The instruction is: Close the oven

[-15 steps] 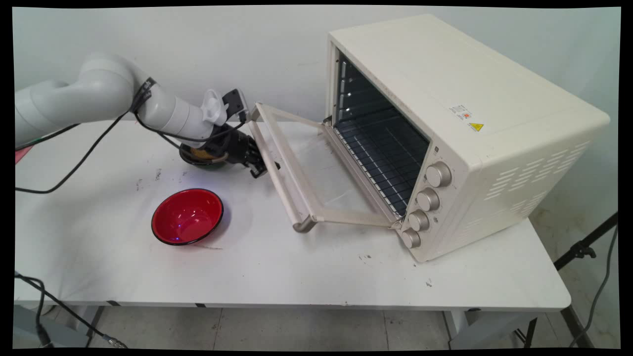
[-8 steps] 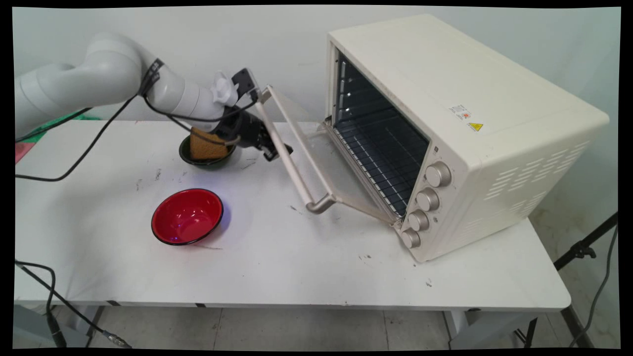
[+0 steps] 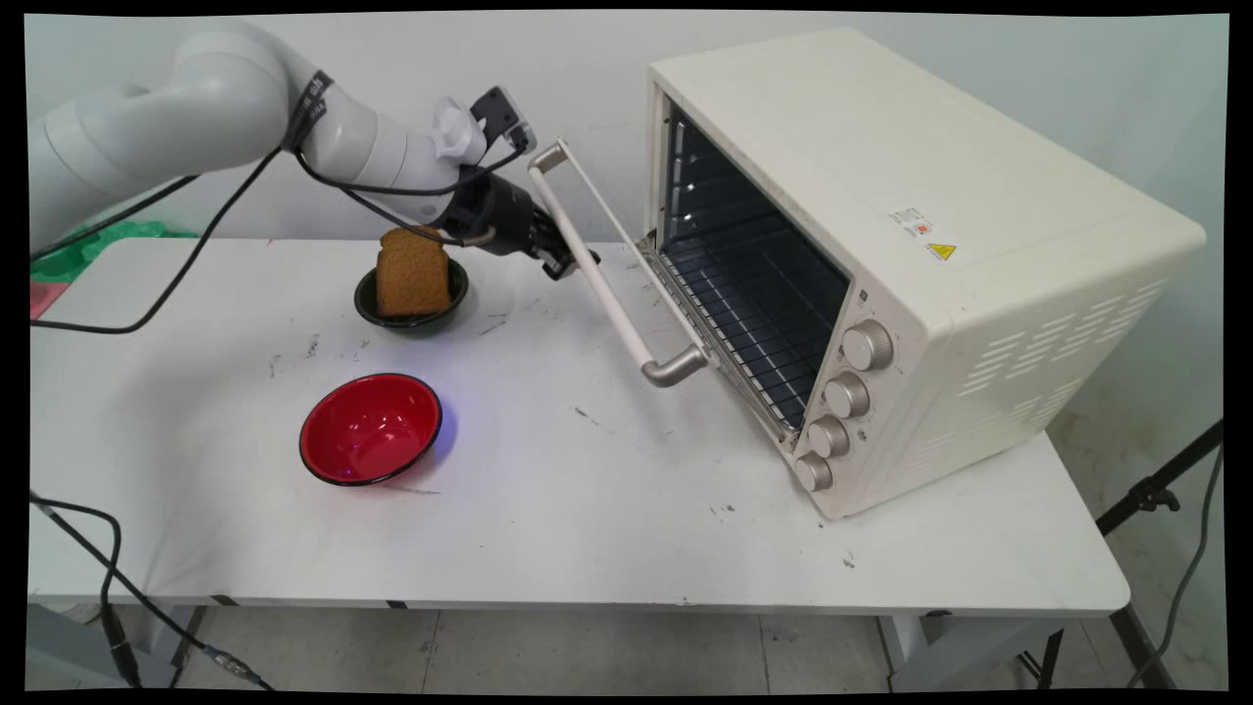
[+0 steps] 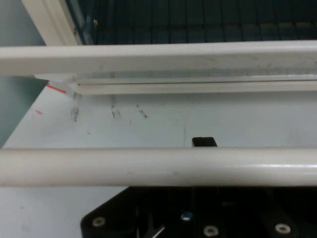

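Currently the oven door (image 4: 163,58) is the thing being worked; it stands at a slant, roughly halfway between lying flat and shut, hinged at the lower front of the cream toaster oven (image 3: 881,196) on the right half of the tabletop (image 3: 587,529); the oven mouth is open to view, with the wire rack (image 3: 754,294) inside bare, nothing on it that I can see; the door handle (image 3: 607,284), a pale bar with metal ends, runs along the door's free edge, lifted well off the tabletop; the gripper (image 3: 560,262) is right at the upper part of that bar, touching it from the side away from the oven; in the hand view the bar lies straight across the black linkage and hides most of it, only a small black tip shows past the bar; whether the fingers are spread or pressed together I cannot tell; as a judgement, the door is about midway through its swing, neither latched nor fully down; just beside the arm's wrist, near the back of the tabletop, a slice of brown bread (image 3: 413,272) stands upright in a dark green bowl (image 3: 367,305), apart from the gripper; nearer the camera a red bowl (image 3: 323,411) sits empty, well apart from the oven; four knobs (image 3: 847,397) run down the oven's front right corner.
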{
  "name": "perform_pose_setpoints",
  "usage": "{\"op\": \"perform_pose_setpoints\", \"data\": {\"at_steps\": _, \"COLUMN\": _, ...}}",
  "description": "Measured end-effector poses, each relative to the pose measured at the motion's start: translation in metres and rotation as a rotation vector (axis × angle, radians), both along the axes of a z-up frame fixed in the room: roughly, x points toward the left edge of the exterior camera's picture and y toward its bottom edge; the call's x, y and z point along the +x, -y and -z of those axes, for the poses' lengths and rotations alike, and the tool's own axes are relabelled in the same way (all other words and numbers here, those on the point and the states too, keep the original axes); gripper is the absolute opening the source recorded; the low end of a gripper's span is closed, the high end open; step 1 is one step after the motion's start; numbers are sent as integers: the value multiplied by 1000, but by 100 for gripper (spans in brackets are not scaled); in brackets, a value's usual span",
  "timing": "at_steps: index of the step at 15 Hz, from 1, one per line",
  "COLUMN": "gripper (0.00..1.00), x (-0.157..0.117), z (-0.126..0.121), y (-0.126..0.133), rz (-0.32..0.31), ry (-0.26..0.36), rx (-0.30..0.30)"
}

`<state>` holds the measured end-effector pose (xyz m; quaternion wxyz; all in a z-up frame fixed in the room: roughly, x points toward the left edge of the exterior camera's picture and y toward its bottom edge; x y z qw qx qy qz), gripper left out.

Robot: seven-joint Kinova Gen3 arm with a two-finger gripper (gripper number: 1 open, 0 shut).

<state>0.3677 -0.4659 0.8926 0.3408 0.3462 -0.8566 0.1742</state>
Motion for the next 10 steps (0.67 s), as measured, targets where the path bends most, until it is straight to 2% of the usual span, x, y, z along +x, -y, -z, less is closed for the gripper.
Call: {"op": "perform_pose_setpoints", "data": {"at_steps": 10, "gripper": 0, "x": 6, "z": -24, "y": 5, "rz": 8, "ry": -20, "rx": -25}}
